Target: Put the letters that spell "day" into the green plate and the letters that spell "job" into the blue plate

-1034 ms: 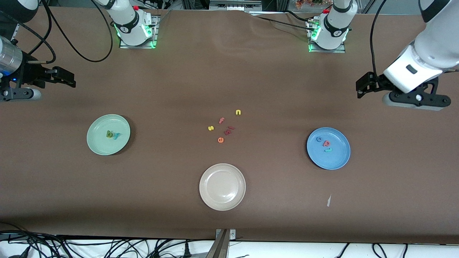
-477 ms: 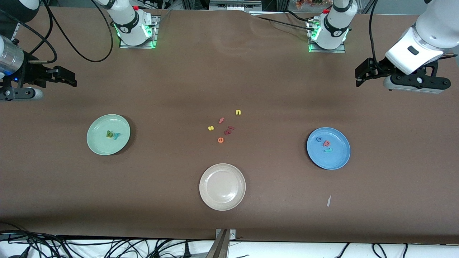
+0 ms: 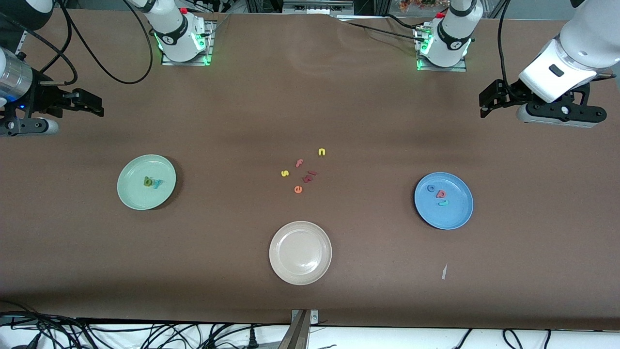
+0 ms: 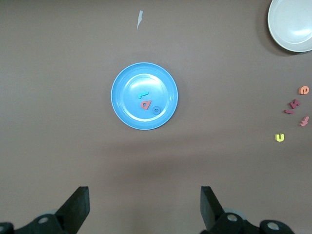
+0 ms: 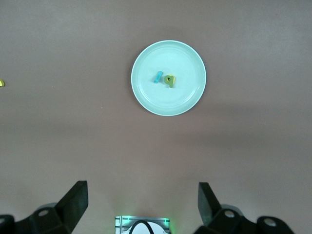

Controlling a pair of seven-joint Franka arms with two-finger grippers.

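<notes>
The green plate [image 3: 135,194] [image 5: 183,95] lies toward the right arm's end. In it a dark green "d" and a yellow "a" overlap [image 3: 147,182] [image 5: 169,80], with a teal "y" [image 3: 157,183] [image 5: 158,77] beside them. The blue plate [image 3: 455,213] [image 4: 126,105] lies toward the left arm's end. It holds a blue "o" [image 3: 431,188] [image 4: 156,110], a pinkish-red "b" [image 3: 440,194] [image 4: 146,104] and a teal "j" [image 3: 443,203] [image 4: 143,94]. My left gripper [image 3: 487,104] [image 4: 145,195] hangs open and empty over bare table. My right gripper [image 3: 92,104] [image 5: 141,190] is open and empty too.
A beige plate [image 3: 300,232] with nothing in it sits nearest the front camera. Mid-table lie loose letters: yellow "n" [image 3: 321,152], pink "f" [image 3: 299,163], yellow "s" [image 3: 285,173], orange "e" [image 3: 298,189], dark red pieces [image 3: 310,175]. A white scrap [image 3: 443,271] lies near the blue plate.
My left arm has drawn its gripper slightly toward its base. The right arm and all the letters have stayed put.
</notes>
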